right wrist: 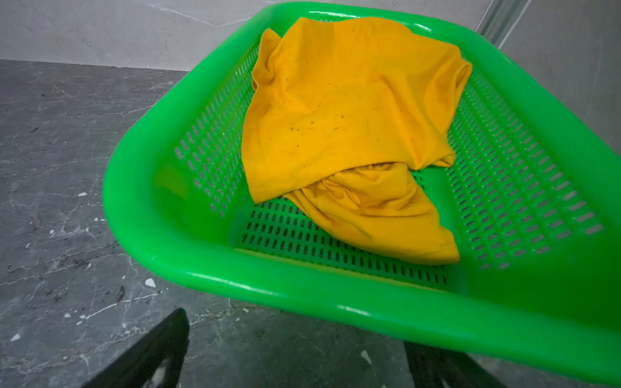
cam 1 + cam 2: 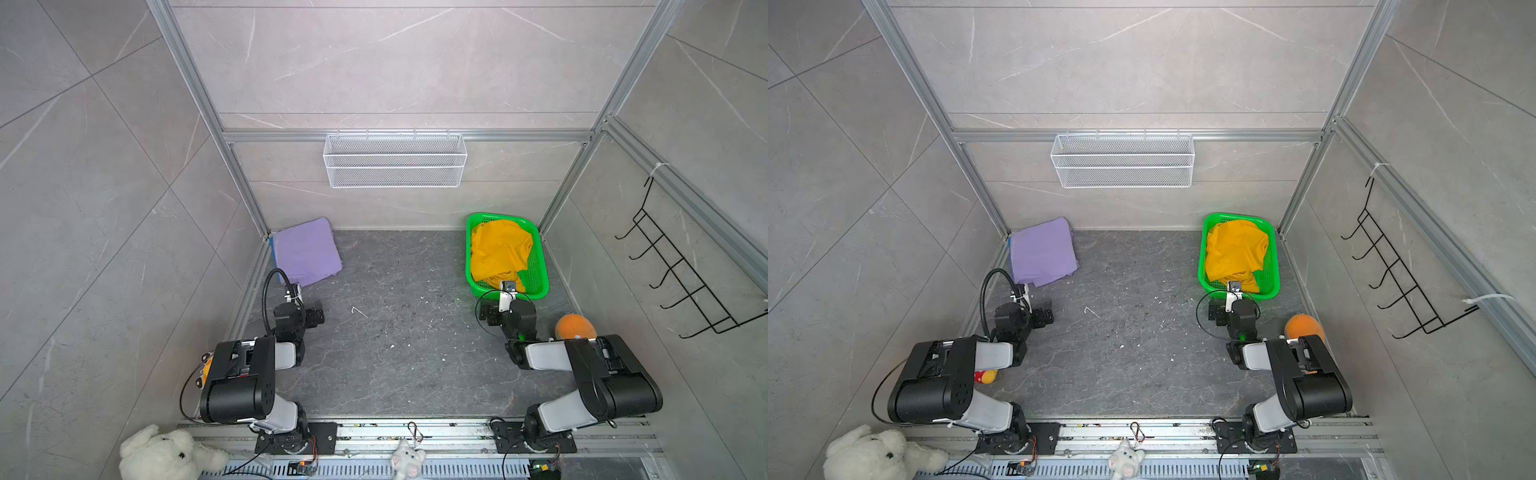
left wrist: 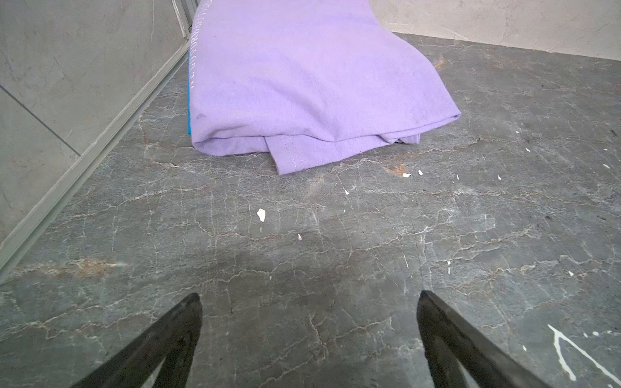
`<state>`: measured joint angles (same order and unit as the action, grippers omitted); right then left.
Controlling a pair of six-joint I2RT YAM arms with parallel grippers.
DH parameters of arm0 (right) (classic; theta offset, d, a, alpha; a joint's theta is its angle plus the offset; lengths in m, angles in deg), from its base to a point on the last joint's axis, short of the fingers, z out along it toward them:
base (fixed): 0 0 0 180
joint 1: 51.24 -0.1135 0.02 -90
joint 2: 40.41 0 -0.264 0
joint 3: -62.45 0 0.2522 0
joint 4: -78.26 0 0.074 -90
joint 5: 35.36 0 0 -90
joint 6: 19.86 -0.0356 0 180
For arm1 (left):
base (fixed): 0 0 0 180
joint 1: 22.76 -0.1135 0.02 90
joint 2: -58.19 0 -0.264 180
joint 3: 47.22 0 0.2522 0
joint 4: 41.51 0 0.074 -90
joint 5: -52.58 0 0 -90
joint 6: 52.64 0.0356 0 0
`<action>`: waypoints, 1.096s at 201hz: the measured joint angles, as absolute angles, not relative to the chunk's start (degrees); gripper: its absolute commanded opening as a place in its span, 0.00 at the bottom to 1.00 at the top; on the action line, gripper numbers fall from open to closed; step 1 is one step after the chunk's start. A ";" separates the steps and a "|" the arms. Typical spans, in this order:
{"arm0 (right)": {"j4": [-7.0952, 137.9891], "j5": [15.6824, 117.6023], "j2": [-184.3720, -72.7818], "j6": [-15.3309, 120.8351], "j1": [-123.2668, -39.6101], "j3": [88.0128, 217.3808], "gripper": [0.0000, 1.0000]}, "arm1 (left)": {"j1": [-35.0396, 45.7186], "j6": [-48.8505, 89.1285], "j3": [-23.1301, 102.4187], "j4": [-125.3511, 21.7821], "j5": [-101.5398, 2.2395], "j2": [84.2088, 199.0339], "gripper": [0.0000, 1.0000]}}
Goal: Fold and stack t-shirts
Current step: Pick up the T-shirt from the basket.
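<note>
T-shirts: three.
- Lavender t-shirt (image 3: 312,77): one, folded, on the tabletop (image 3: 336,235) ahead of the left gripper (image 3: 309,297). It lies clear of the fingers, which are spread wide with nothing between them.
- Blue t-shirt (image 3: 189,117): one, under the lavender one, only an edge sliver showing.
- Yellow t-shirt (image 1: 346,117): one, crumpled in the green basket (image 1: 161,242), just beyond the right gripper (image 1: 295,332). Its fingers are wide and empty, one tip hidden at the basket's near rim.

Lettering on the lavender t-shirt: illegible.
</note>
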<state>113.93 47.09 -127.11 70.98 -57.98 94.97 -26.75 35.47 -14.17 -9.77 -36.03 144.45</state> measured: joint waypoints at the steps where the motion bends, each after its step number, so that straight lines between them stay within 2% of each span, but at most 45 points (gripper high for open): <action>1: 113.93 47.09 -127.11 70.98 -57.98 94.97 0.99 | -26.75 35.47 -14.17 -9.77 -36.03 144.45 1.00; 152: 113.93 47.09 -127.11 70.98 -57.98 94.97 0.99 | -26.40 35.75 -14.17 -9.64 -35.97 144.45 1.00; 194: 113.93 47.09 -127.11 70.98 -57.98 94.97 0.99 | -22.38 37.11 -9.10 -20.18 -31.22 137.67 1.00; 220: 113.93 47.09 -127.11 70.98 -57.98 94.97 0.99 | -16.28 39.32 -4.01 -24.31 -23.36 136.63 1.00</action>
<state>113.93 47.09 -127.11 70.98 -57.98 94.97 -16.28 39.32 -4.01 -24.31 -23.36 136.63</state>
